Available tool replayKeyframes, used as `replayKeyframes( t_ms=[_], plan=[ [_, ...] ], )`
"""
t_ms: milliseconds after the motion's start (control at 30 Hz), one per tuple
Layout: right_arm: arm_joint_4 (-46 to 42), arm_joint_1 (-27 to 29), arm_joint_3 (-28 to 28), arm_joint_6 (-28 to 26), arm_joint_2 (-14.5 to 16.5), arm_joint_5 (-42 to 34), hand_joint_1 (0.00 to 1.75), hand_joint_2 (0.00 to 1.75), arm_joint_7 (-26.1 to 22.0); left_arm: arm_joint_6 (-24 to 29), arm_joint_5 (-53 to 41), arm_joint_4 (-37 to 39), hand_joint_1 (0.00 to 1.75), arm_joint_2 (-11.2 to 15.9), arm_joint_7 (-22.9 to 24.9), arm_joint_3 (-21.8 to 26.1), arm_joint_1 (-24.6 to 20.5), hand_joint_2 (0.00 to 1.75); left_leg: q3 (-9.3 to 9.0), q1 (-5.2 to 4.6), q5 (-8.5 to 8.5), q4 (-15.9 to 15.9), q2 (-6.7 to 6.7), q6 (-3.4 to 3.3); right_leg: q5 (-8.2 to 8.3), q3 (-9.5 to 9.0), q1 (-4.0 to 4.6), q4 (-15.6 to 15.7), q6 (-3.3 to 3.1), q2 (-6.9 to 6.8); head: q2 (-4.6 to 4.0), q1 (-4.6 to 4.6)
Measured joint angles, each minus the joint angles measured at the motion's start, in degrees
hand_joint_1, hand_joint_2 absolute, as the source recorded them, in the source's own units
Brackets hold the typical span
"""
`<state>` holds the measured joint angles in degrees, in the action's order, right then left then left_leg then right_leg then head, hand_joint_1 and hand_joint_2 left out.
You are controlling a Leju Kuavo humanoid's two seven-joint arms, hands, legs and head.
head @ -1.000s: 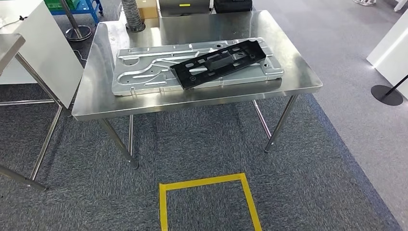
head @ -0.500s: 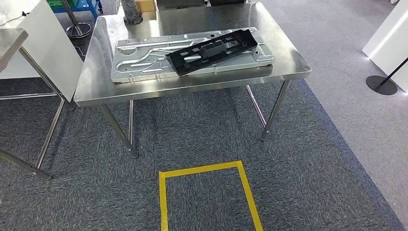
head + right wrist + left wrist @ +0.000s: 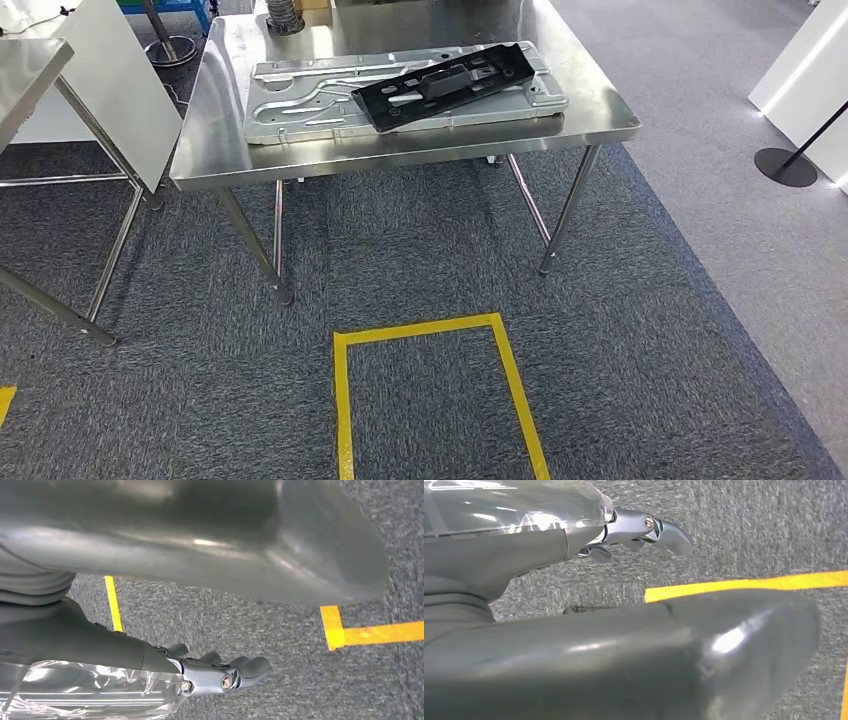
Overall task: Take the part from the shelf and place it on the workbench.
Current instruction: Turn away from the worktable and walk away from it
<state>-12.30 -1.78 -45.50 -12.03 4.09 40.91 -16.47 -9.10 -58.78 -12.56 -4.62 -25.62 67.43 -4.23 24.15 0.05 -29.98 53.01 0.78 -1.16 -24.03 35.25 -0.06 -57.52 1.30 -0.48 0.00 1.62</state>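
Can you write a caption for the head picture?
Black plastic bracket lying across a stamped silver metal panel on a steel table.

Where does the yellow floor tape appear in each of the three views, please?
Head view: yellow floor tape outlines a rectangle on the carpet in front of the steel workbench.
Left wrist view: a yellow strip beyond the left hand.
Right wrist view: a corner beyond the right hand.
Shared landmark: the grey carpet.
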Motion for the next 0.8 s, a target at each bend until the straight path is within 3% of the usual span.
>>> replayKeyframes(
  t_ms=[33,100,167,200,267,333,400,500,533,600,667,700,733,800],
  plan=[
    [0.01,0.02,-0.13,0.16,-0.03,-0.06,0.0,0.0,-0.04,-0.02,0.04,0.01,0.0,-0.07,0.09,-0.03,-0.03,0.0,0.37,0.17,0.53,-0.17,0.08,-0.35,-1.69,0.93,-0.09,-2.2,0.28,0.15,0.0,0.0],
    [0.05,0.08,-0.34,0.88,-0.03,-0.26,0.0,0.0,-0.24,-0.09,0.21,0.02,0.0,-0.09,0.27,-0.07,-0.02,0.0,1.3,0.21,1.17,0.0,0.16,-0.66,-6.49,3.82,-0.49,-9.89,0.78,0.35,0.0,0.0],
    [0.08,0.14,-0.47,2.22,-0.03,-0.64,0.0,0.0,-0.49,-0.23,0.39,0.02,0.0,-0.08,0.42,-0.07,0.09,0.0,2.17,0.2,1.53,0.44,0.2,-0.51,-8.94,5.37,-0.82,-15.52,1.27,0.35,0.0,0.0],
    [0.08,0.16,-0.55,3.09,-0.04,-0.9,0.0,0.0,-0.45,-0.31,0.43,0.02,0.0,-0.09,0.5,-0.07,0.11,0.0,2.52,0.25,1.62,0.73,0.2,-0.41,-8.57,4.58,-0.98,-15.19,1.44,0.35,0.0,0.0],
    [0.09,0.11,-0.84,4.93,-0.08,-1.46,0.0,0.0,0.97,-0.49,0.41,0.02,0.0,-0.14,0.66,-0.07,0.09,0.0,2.95,0.38,1.56,1.43,0.16,-0.05,-5.51,-0.09,-1.28,-8.15,1.57,0.32,0.0,0.0],
    [0.19,0.03,-1.36,6.37,-0.1,-1.86,0.0,0.87,3.34,-0.6,0.35,0.02,0.0,-0.16,0.8,-0.07,0.02,0.0,3.56,0.27,1.31,2.34,0.11,0.57,-3.7,-4.04,-1.27,-1.15,1.27,0.34,0.0,0.01],
    [0.32,0.04,-1.79,7.08,-0.09,-1.97,0.0,1.75,4.92,-0.66,0.27,0.02,0.0,-0.16,0.89,-0.08,-0.07,0.0,4.19,0.08,1.29,2.92,0.1,1.23,-3.93,-4.5,-1.09,0.46,0.66,0.39,0.0,0.02],
    [0.45,0.07,-2.1,7.62,-0.1,-1.93,0.0,1.75,6.99,-0.78,0.24,0.02,0.0,-0.12,1.02,-0.09,-0.13,0.0,4.74,0.32,0.42,4.02,-0.01,2.16,-3.65,-4.25,-1.08,0.76,-0.52,0.33,0.0,0.02],
    [0.48,0.05,-2.21,7.69,-0.11,-1.83,0.0,1.75,7.82,-0.82,0.33,0.02,0.0,-0.09,1.11,-0.09,-0.15,0.0,5.58,0.44,-0.92,5.98,-0.1,2.42,-3.49,-4.23,-1.09,0.93,-0.93,0.29,0.0,0.02],
    [0.48,-0.03,-2.38,7.32,-0.14,-1.32,0.0,1.75,9.21,-0.82,0.61,0.02,0.0,-0.06,1.42,-0.09,-0.15,0.0,8.73,0.63,-4.75,13.1,-0.22,2.84,-3.29,-4.06,-1.02,1.04,-1.61,0.23,0.0,0.02],
    [0.48,-0.07,-2.43,6.72,-0.16,-0.63,0.0,1.75,10.21,-0.8,0.92,0.02,0.0,-0.05,1.74,-0.09,-0.11,0.87,11.5,0.88,-6.99,19.43,-0.25,3.32,-3.19,-3.88,-0.9,0.99,-1.95,0.21,0.0,0.02],
    [0.48,-0.06,-2.43,6.53,-0.18,-0.34,0.0,1.75,10.72,-0.79,1.06,0.02,0.0,-0.04,1.89,-0.09,-0.09,1.31,11.59,1.07,-6.56,19.87,-0.25,3.6,-3.17,-3.85,-0.9,0.9,-1.97,0.22,0.0,0.02],
    [0.48,-0.05,-2.43,6.48,-0.18,-0.19,0.0,1.75,11.21,-0.78,1.19,0.02,0.0,-0.02,2.01,-0.09,-0.1,1.75,10.49,1.33,-5.05,17.89,-0.25,3.88,-3.19,-3.83,-0.95,0.73,-1.95,0.25,0.0,0.02],
    [0.48,-0.06,-2.44,6.48,-0.22,-0.04,0.0,1.75,11.99,-0.77,1.44,0.02,0.0,0.01,2.18,-0.05,-0.17,1.75,6.43,1.94,-1.46,10.01,-0.28,4.54,-3.37,-3.68,-0.97,0.1,-1.67,0.37,0.0,0.02]
  ],
)
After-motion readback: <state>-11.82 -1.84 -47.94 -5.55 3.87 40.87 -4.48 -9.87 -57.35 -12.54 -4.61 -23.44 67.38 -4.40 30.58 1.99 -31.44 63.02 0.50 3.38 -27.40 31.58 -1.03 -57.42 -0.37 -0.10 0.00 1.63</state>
